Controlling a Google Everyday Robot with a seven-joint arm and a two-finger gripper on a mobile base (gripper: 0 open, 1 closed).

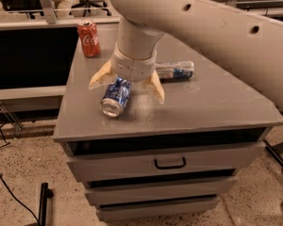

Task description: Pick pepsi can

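Note:
The pepsi can lies on its side on the grey cabinet top, silver end facing the front left. My gripper hangs directly over the can's far end, open, with one tan finger to its left and the other finger to its right. The can's rear part is hidden under the wrist.
A red cola can stands upright at the back left. A slimmer silver-and-blue can lies on its side behind my gripper to the right. The cabinet has drawers below. Office chairs stand behind.

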